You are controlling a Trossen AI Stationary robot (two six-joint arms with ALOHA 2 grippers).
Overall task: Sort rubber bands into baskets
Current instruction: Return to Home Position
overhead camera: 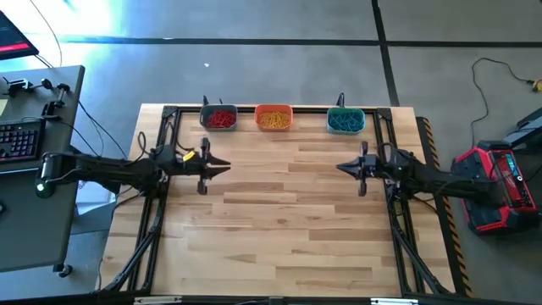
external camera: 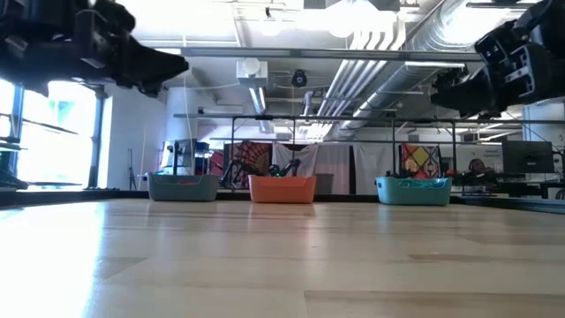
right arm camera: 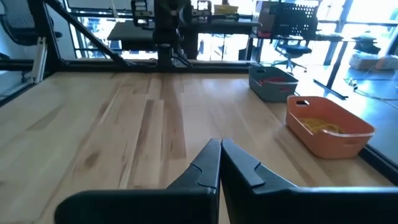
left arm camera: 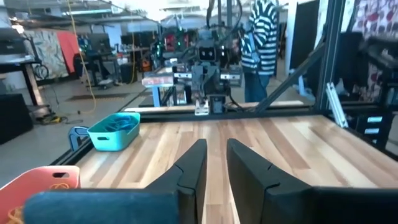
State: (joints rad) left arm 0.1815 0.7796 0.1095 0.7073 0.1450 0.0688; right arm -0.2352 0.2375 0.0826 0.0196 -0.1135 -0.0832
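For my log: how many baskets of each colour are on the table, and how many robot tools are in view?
Grey-blue basket: 1
Orange basket: 1
Teal basket: 1
Left tool: 1
Right tool: 1
Total: 5

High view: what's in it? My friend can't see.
A row on the wooden table: grey-blue basket with red rubber bands, orange basket with yellow bands, teal basket with blue bands. The left gripper and right gripper hover mid-table, facing each other.
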